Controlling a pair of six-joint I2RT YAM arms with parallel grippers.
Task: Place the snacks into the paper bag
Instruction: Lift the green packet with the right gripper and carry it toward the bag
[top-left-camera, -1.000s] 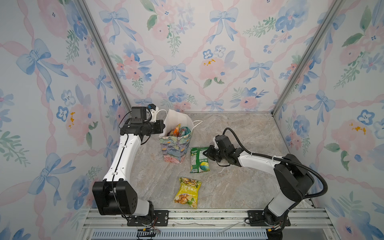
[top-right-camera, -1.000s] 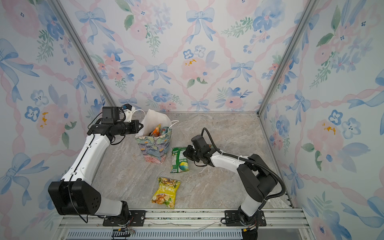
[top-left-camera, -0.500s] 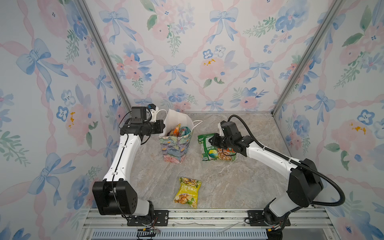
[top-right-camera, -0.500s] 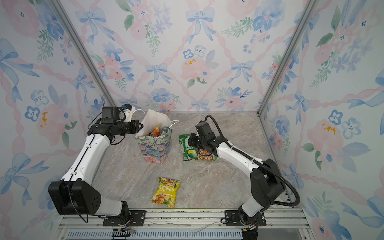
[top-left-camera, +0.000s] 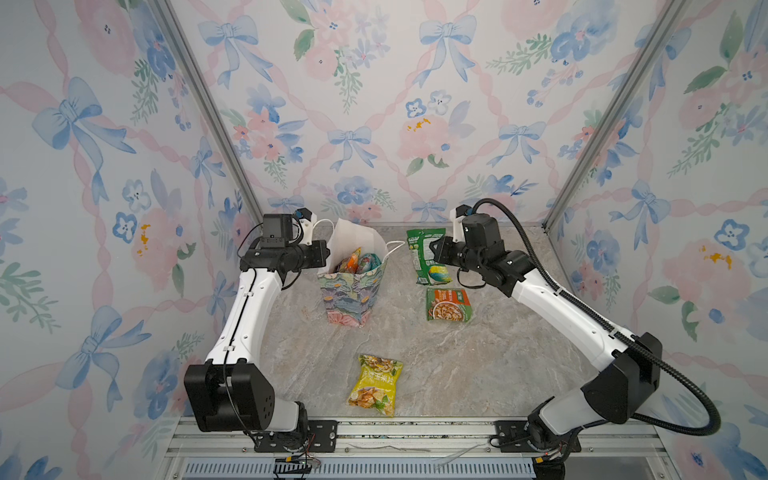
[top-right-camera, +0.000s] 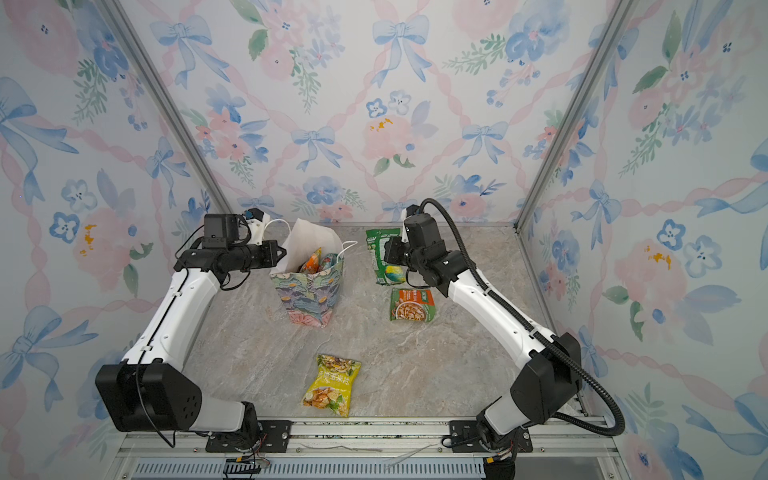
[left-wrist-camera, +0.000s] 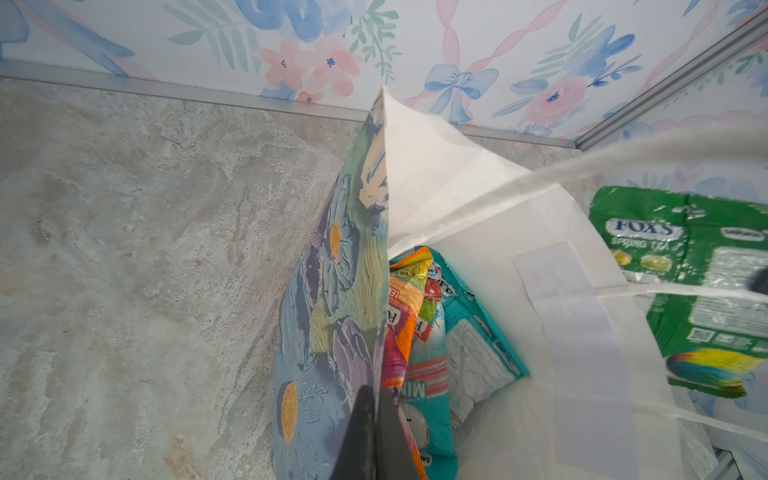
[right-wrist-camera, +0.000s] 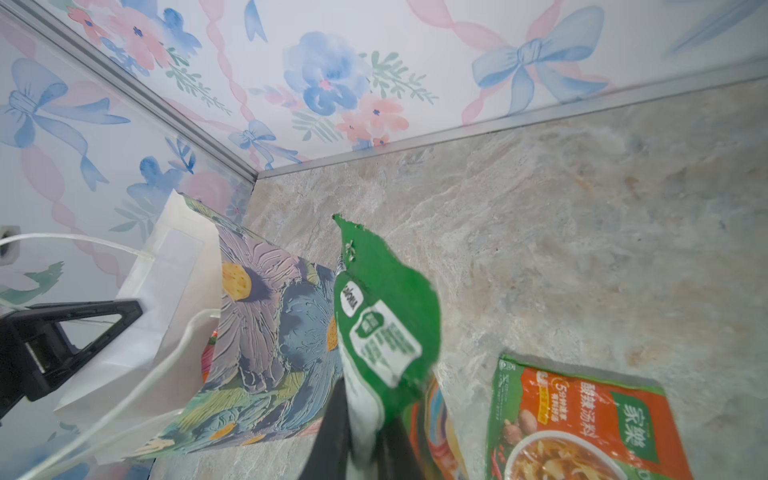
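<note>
The floral paper bag stands upright and open at the middle back. My left gripper is shut on the bag's left wall at the rim. Orange and teal snacks stand inside the bag. To the right of the bag, above the table, my right gripper is shut on a green FOX'S packet, which hangs from it. An orange-green packet lies flat below it. A yellow chip packet lies near the front.
Flowered walls close the marble table at the back and on both sides. The bag's white cord handles hang loose at its rim. A metal rail runs along the front edge.
My right gripper has lifted the green packet off the table and carried it up and toward the back, uncovering the orange-green packet. The left arm and the bag have not moved.
</note>
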